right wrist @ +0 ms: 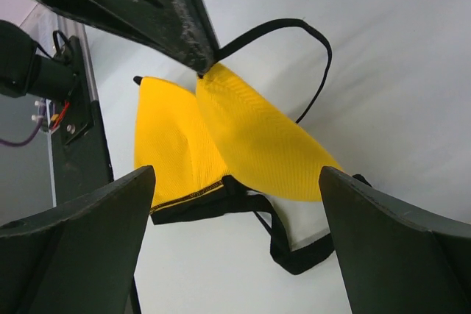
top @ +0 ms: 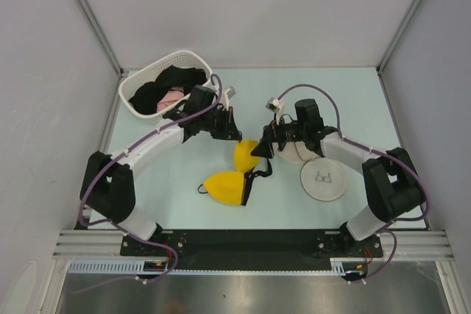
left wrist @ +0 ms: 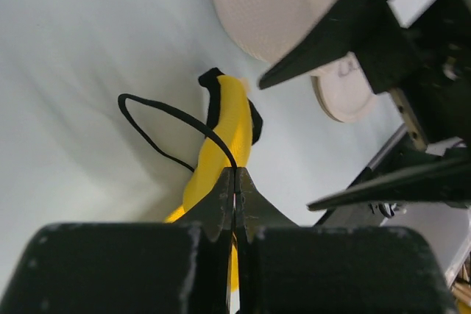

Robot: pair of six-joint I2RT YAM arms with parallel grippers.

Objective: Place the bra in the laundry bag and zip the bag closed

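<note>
- Left gripper (left wrist: 234, 176) clenched on the bra (top: 229, 185) at one cup's tip, holding it up; other cup on the counter (top: 353, 101).
- Right gripper (top: 260, 150) spread wide beside the raised cup.
- Bag (top: 324, 179) lies open, right of the bra.

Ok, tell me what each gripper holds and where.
The left gripper is shut on the bra, pinching the top corner of one cup at the strap. The right gripper is open, holding nothing.

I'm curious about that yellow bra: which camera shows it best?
The right wrist view: the bra fills it, with both yellow cups and the black trim sharp. The top view shows it small and far off; the left wrist view catches only one cup edge-on and a strap loop.
</note>
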